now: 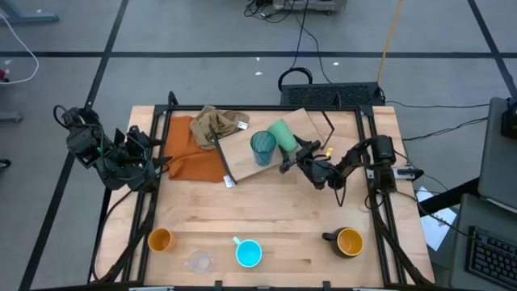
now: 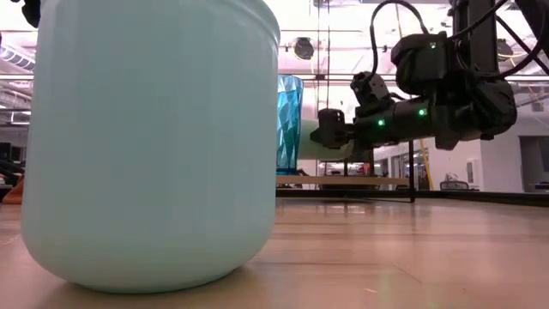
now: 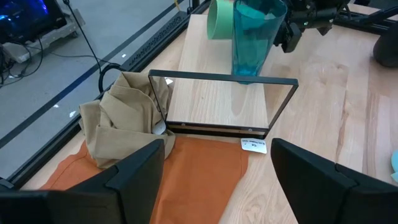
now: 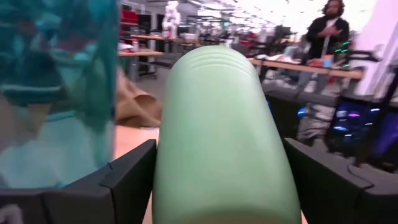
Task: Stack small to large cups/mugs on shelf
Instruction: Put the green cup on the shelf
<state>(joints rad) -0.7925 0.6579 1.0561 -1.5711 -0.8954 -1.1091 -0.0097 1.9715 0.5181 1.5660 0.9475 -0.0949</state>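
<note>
Along the bottom edge of the high view, four vessels are left standing on the worktop [image 1: 266, 222]: the orange cup [image 1: 160, 239] at lower left, the clear glass [image 1: 198, 261], the light-blue mug [image 1: 248, 253], and the black mug [image 1: 346, 242] at lower right. None of these is being handled yet.

At mid-frame the shelf [image 1: 242, 153] is seen, with the teal tumbler [image 1: 262, 147] standing upright on its board. Just beside it, at the upper centre, the green cup [image 1: 283, 133] is carried lying on its side by the right hand [image 1: 300, 153], whose fingers are closed across the cup's body, as is shown plainly in the right wrist view.

The step in hand is judged to be the lifting of the green cup off the shelf. After that, the cup should be turned upright before release, since on its side it would roll off the board. The tumbler stands close by and looks tall and light, so it should be given room and not be nudged. The cup should be lowered until its base is borne by the board before the fingers are parted.

At the left edge of the high view the left hand [image 1: 153, 166] is held open and empty, waiting over the orange cloth [image 1: 190, 158].
</note>
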